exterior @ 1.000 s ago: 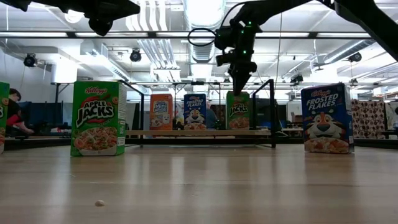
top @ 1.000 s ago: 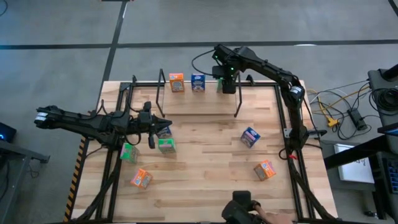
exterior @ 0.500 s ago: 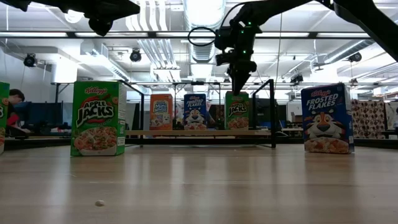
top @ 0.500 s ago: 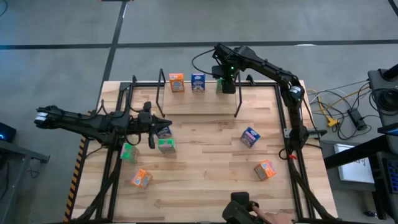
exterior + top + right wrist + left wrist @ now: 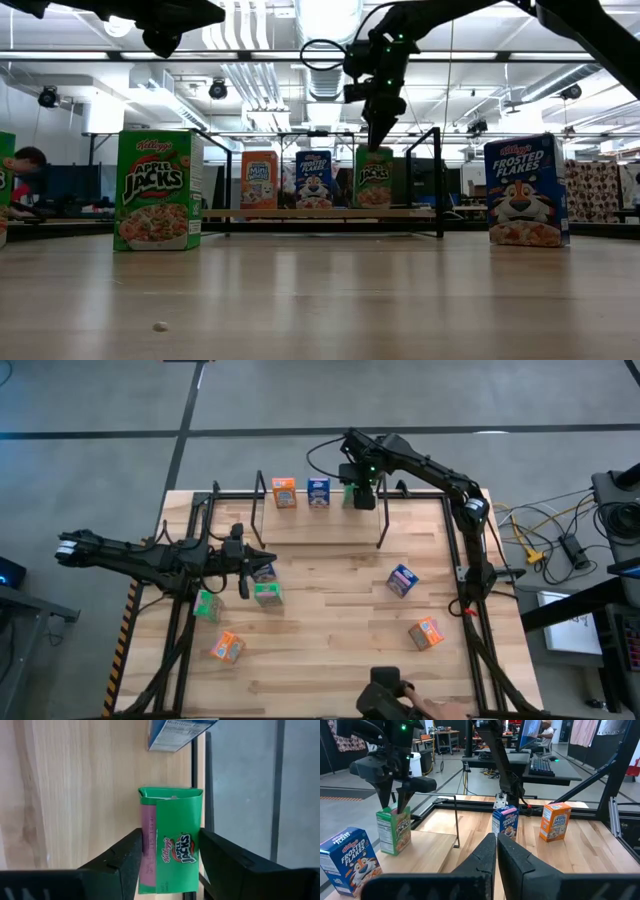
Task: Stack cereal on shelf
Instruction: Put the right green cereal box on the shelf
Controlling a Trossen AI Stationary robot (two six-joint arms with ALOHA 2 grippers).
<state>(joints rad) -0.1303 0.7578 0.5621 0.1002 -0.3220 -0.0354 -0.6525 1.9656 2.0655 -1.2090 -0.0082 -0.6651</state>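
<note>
Cereal boxes first: from above we see an orange box (image 5: pixel 284 492), a blue box (image 5: pixel 318 492) and a green box (image 5: pixel 351 495) lined up on the shelf (image 5: pixel 380 525) at the worktop's (image 5: pixel 330 630) far edge, the right hand (image 5: pixel 362 490) over the green one. Low down, that hand (image 5: pixel 376 138) hangs just above the green box (image 5: pixel 373 177), fingers spread. Left wrist: we see the left hand (image 5: pixel 497 851) pressed together, out over the worktop. Right wrist: the fingers (image 5: pixel 125 857) flank the green box (image 5: pixel 172 852), parted from its sides.
</note>
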